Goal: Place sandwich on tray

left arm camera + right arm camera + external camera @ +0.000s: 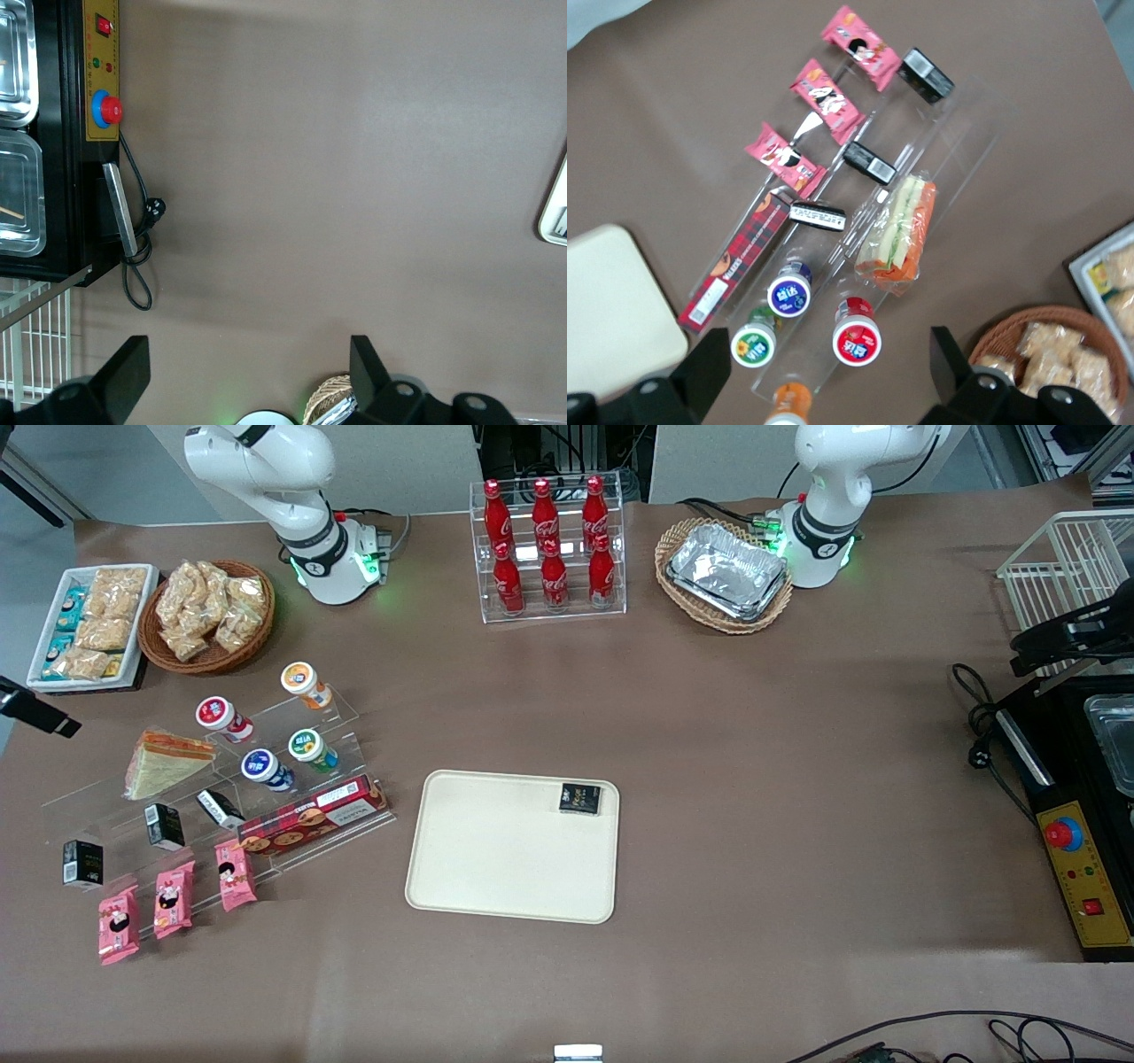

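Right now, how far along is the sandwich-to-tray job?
Done: nothing yet. The sandwich lies on the clear display rack, untouched. The tray holds only a small black box. In hand: the end effector hangs open and empty above the rack, looking down at the sandwich. Left: descend, grasp, carry, release on the tray.

At the upper centre of the front view we see red cola bottles (547, 549) in a clear rack. To their right, a wicker basket (687, 536) holds foil trays (728, 571). At the upper left, a second basket (159, 657) holds snack packets beside a white snack tray (142, 638). Lower left, a clear stepped stand (341, 708) carries lidded cups, small black boxes and a red biscuit box (312, 815), with three pink packets (173, 899) in front of it.
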You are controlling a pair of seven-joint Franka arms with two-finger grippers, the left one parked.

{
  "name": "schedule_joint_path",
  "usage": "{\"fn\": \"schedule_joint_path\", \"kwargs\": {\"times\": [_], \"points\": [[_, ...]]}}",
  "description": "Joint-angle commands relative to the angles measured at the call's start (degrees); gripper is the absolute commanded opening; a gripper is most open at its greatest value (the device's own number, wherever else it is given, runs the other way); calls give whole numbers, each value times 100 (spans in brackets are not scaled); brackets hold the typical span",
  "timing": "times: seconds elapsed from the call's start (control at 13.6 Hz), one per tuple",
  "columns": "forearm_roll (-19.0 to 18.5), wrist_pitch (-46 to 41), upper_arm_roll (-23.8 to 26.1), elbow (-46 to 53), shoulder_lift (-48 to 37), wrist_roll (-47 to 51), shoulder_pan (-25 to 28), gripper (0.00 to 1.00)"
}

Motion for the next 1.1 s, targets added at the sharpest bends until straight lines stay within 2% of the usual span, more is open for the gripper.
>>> {"fn": "schedule_joint_path", "kwargs": {"times": [0.0,0.22,0.44,1.03], "points": [[-154,-141,-148,20,2,1254,24,100],[-136,-265,-176,-198,37,2240,33,100],[-110,6,-211,-515,116,2628,24,100],[-84,1544,-519,-1640,169,2542,24,100]]}}
